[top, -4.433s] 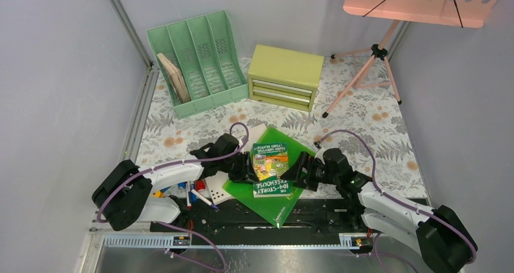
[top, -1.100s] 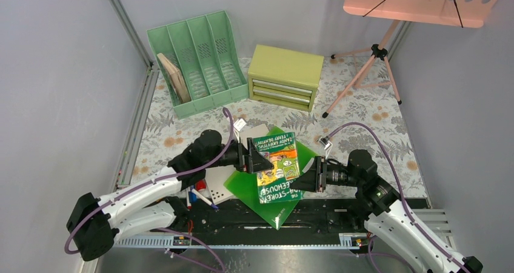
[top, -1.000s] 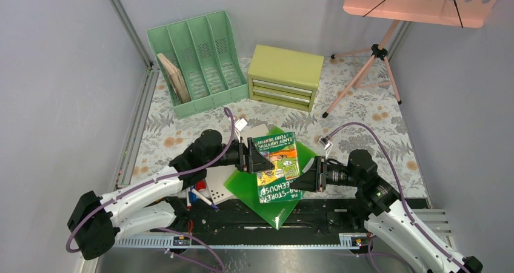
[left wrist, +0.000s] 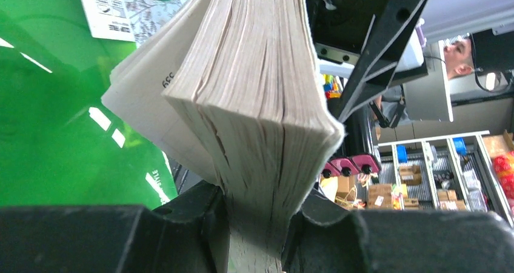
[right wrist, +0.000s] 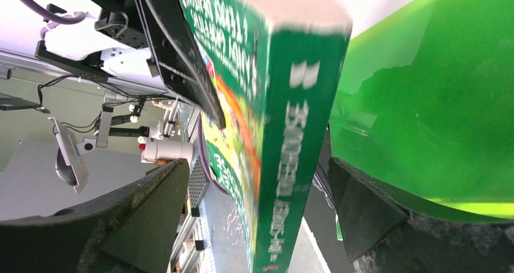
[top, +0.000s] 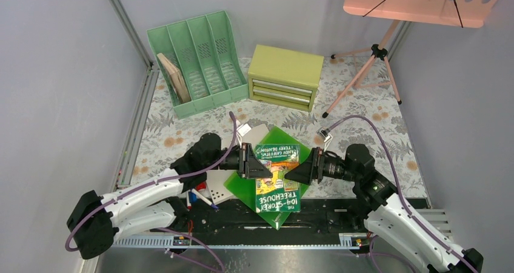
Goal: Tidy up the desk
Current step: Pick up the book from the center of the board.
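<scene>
- Whereas a second ago the left gripper (top: 257, 165) stood spread beside the book (top: 277, 179), it is now pinched on the book's page edge. The left wrist view shows the page block clamped between both fingers.
- Book: held tilted, clear of the green folder (top: 237, 186) beneath it. It has turned slightly and now sits a little nearer the arm bases.
- Right gripper (top: 292, 171): a second ago it was clamped on the spine side. It is now spread wide, one finger on each side of the spine, and neither appears to press.
- Assessment: the hand-over from right to left appears complete, and the left arm alone carries the book. The rack (top: 197, 60) at left rear is a likely destination. The right gripper is starting to close on the book again.
- Table (top: 376, 127): it lies under everything, running from the arm bases to the back wall, and other items remain loose on it. Organizing is judged far from finished.
- Writing, left wrist view: a white label (left wrist: 106, 9) carries print too small to read. A page number shows, but its digits are uncertain.
- Writing, cover: "TERRY DENTON" and "104-STOREY TREEHOUSE", both upside down in the top view.
- Writing, spine, right wrist view: white lettering, blurred and not read.
</scene>
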You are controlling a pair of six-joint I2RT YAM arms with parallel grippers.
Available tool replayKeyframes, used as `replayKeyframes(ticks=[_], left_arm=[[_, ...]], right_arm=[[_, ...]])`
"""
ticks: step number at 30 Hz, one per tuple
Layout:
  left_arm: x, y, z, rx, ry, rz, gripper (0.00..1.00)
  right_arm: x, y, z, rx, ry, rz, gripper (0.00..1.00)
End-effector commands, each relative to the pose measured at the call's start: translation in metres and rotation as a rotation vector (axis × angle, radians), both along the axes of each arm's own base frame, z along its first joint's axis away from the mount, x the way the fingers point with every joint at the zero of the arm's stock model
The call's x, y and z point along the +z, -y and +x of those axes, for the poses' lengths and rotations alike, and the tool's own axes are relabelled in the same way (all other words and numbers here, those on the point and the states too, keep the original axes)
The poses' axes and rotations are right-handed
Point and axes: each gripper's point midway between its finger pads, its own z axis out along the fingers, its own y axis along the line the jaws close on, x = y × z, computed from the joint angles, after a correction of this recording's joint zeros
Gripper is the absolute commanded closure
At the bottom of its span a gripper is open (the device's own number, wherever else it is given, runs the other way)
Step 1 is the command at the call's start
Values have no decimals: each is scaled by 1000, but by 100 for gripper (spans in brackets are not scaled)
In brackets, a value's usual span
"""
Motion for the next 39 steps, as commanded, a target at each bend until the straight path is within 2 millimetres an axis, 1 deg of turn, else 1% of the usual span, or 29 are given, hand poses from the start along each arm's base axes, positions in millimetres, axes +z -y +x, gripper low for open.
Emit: replayKeyframes(ticks=[1, 3, 4, 5, 7, 8, 9, 10, 11, 12, 14, 16, 18, 20, 22, 26, 28, 32, 34, 36, 39], left_arm=[[46, 7, -15, -93, 111, -159, 100], [45, 8, -15, -93, 107, -156, 100], [44, 8, -15, -91, 106, -155, 100], [44, 8, -15, -90, 108, -155, 100], [44, 8, -14, -83, 111, -153, 99], [44, 8, -13, -78, 112, -151, 96], [43, 8, -12, -71, 115, -147, 89], [41, 7, -11, -65, 119, -137, 77], [40, 7, -9, -50, 122, -126, 62], [38, 5, -6, -29, 129, -114, 47], [34, 2, 1, 21, 138, -86, 30], [30, -3, 10, 89, 157, -49, 20], [26, -10, 19, 156, 177, -8, 11], [28, -17, 24, 194, 206, 9, 6], [29, -24, 26, 212, 227, 23, 5], [28, -32, 23, 185, 251, 61, 4], [32, -32, 17, 136, 258, 49, 3], [49, -26, 4, 19, 279, -7, 3], [53, -22, -3, -40, 275, -19, 3], [53, -17, -4, -79, 255, -17, 5], [54, -11, -4, -104, 223, -18, 12]], right_arm=[[41, -8, 8, 11, 113, 73, 10], [50, -10, 8, 27, 120, 103, 15], [53, -11, 7, 35, 121, 114, 20], [56, -12, 6, 43, 121, 123, 29], [58, -14, 5, 56, 116, 133, 53], [57, -14, 4, 60, 113, 134, 62], [57, -14, 4, 64, 110, 136, 71], [58, -14, 3, 68, 109, 139, 78], [57, -14, 2, 68, 108, 141, 84], [57, -13, 1, 71, 108, 141, 89], [57, -13, -1, 79, 111, 145, 95], [59, -12, -5, 94, 118, 149, 99], [60, -11, -9, 110, 122, 149, 100], [60, -10, -12, 121, 122, 148, 100], [62, -9, -15, 131, 124, 153, 100], [62, -6, -24, 159, 124, 152, 100], [62, -5, -27, 169, 121, 152, 100], [68, -3, -35, 200, 121, 168, 100], [69, -2, -38, 216, 116, 167, 100], [69, -2, -40, 226, 112, 166, 100], [70, -2, -41, 231, 109, 165, 100]])
